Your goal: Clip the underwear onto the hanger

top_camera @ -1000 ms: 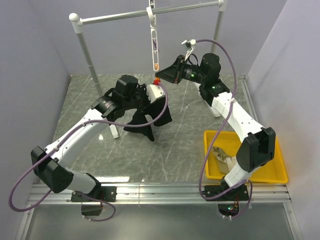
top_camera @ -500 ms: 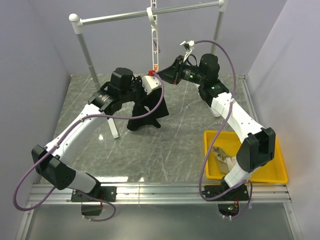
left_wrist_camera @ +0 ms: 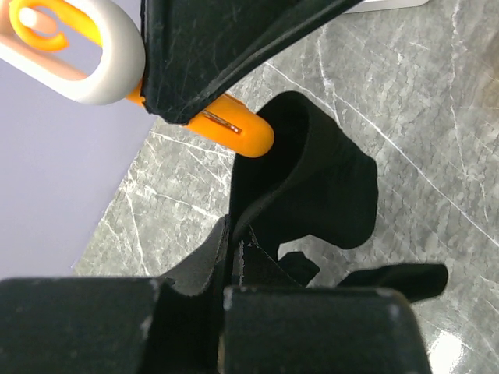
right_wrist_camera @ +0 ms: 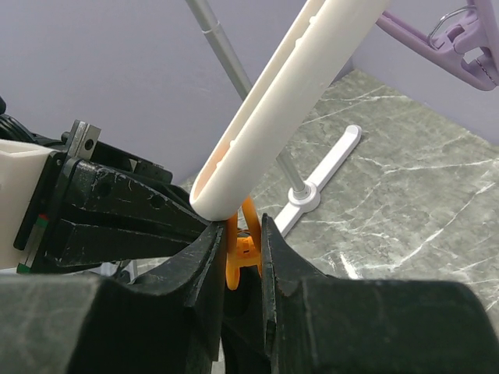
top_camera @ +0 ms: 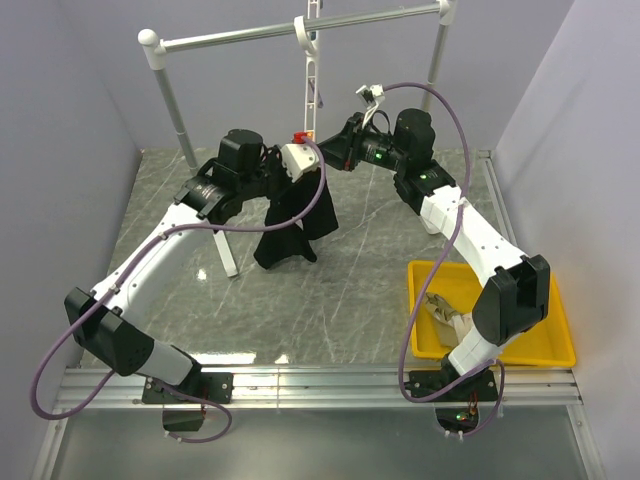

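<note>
The white hanger (top_camera: 309, 75) hangs by its hook from the rail, long side down, with an orange clip (top_camera: 308, 136) at its low end. My right gripper (top_camera: 320, 150) is shut on that orange clip (right_wrist_camera: 243, 251), pinching its handles just under the hanger (right_wrist_camera: 281, 101). My left gripper (top_camera: 293, 185) is shut on the top edge of the black underwear (top_camera: 290, 225), which hangs limp below it. In the left wrist view the underwear (left_wrist_camera: 312, 179) rises as a fold right beside the orange clip's tip (left_wrist_camera: 238, 131). Whether cloth sits inside the clip is hidden.
The white rail frame (top_camera: 250, 35) stands at the back, one foot (right_wrist_camera: 316, 191) on the marble floor. A purple hanger (right_wrist_camera: 456, 39) hangs behind. A yellow tray (top_camera: 560, 345) with a beige cloth (top_camera: 445, 310) lies at the near right.
My left arm has lifted the underwear up and back, so its top edge now meets the orange clip. My right gripper has barely moved, still at the hanger's end.
</note>
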